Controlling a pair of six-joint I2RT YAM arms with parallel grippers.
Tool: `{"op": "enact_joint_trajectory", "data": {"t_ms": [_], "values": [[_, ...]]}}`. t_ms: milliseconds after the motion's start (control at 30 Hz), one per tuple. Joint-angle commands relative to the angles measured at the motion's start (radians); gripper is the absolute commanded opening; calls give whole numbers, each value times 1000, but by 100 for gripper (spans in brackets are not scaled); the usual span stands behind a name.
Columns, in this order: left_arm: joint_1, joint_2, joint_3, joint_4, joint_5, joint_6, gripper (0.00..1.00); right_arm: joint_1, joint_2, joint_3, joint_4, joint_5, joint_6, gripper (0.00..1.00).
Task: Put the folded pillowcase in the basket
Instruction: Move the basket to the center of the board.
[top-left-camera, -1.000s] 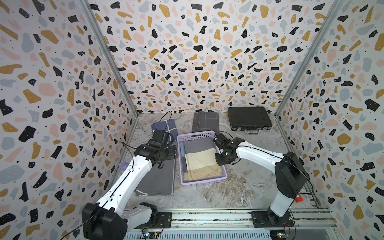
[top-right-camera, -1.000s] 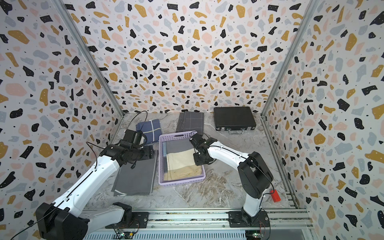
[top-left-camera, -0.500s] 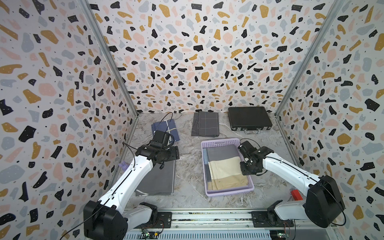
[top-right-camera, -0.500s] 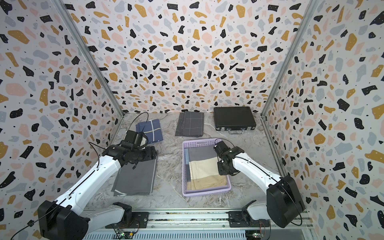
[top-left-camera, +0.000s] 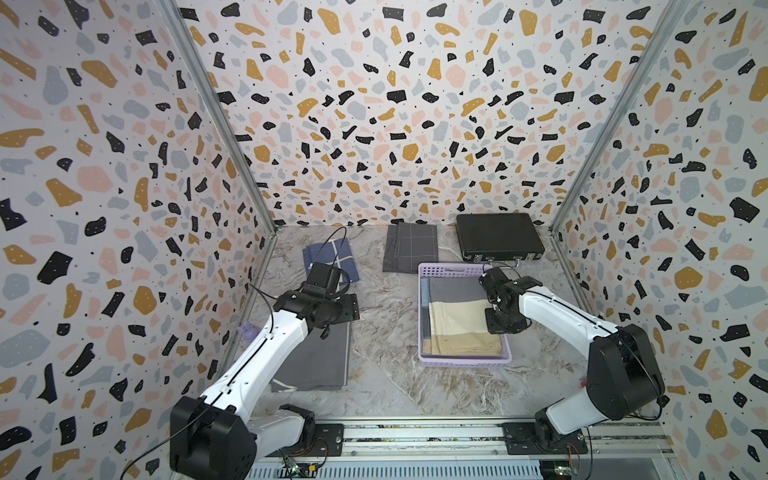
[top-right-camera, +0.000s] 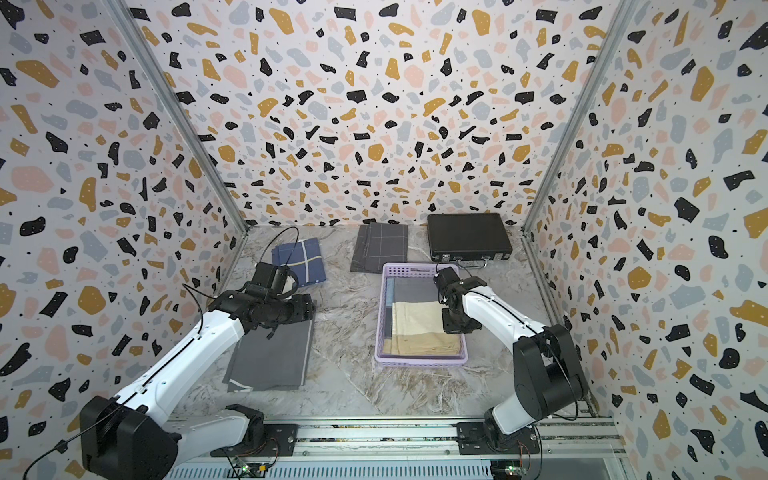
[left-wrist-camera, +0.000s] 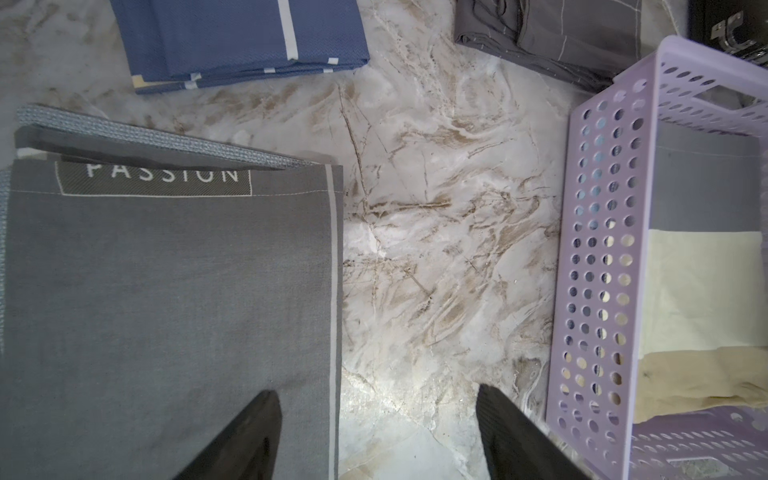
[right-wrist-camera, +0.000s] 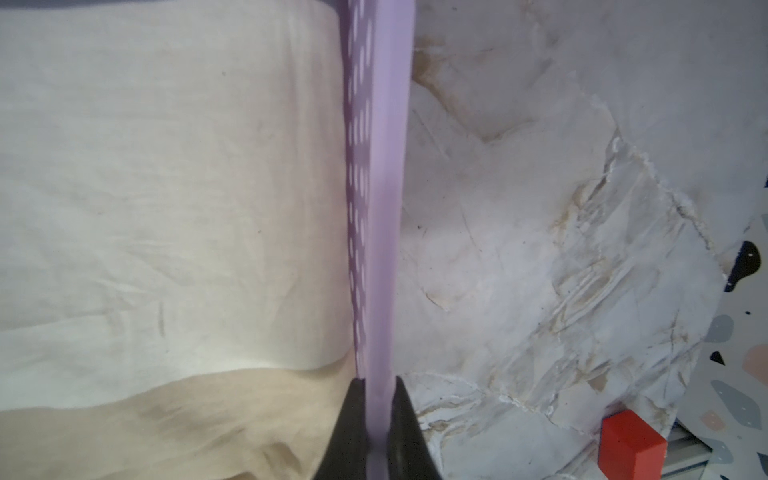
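From my station I see the left arm reaching forward from its base at the near left, its white forearm slanting up and across, the wrist bent so the left end effector (left-wrist-camera: 376, 392) points down at the counter (top-left-camera: 386, 332). Its jaws stand wide apart and hold nothing. In the left wrist view one finger is over the folded pillowcase (left-wrist-camera: 166, 291) and the other over bare counter, straddling the cloth's edge on the basket side; I cannot tell whether either touches. The grey pillowcase lies flat on the counter at the left, well apart from the basket (top-left-camera: 463, 359), and mostly under that arm in both top views. The right arm rises from its base at the near right, its forearm stretching forward and inward, the wrist turned down. The right end effector (right-wrist-camera: 380, 382) is clamped on the basket's rim along its right long side, one finger inside the wall and one outside. Inside the basket lie grey, cream and tan cloths (top-left-camera: 457, 320). Behind it sit a checked dark cloth (top-left-camera: 409, 247), a blue cloth (top-left-camera: 328, 253) and a black case (top-left-camera: 496, 239).
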Motion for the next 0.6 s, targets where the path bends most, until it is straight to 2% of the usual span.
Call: {"op": "enact_joint_trajectory", "data": {"t_ms": [0,133,167,267,367,467,567], "values": [[30,38,-1,6,-15,-7,78,-10,-42,-16,-61,106,-14,4],[67,83,-14,9,26,-50,78,-21,-37,-3,-77,123,-19,6],[72,92,-21,9,33,-63,78,-24,-31,1,-79,123,-18,11],[74,109,-45,19,19,-114,78,-25,-21,7,-95,138,2,39],[74,135,-55,17,-3,-155,78,-25,-67,10,-107,144,15,51],[73,174,-70,3,-25,-209,77,-25,-161,14,-123,102,30,58],[73,209,-98,1,-30,-260,75,-19,-268,14,-123,39,41,60]]}}
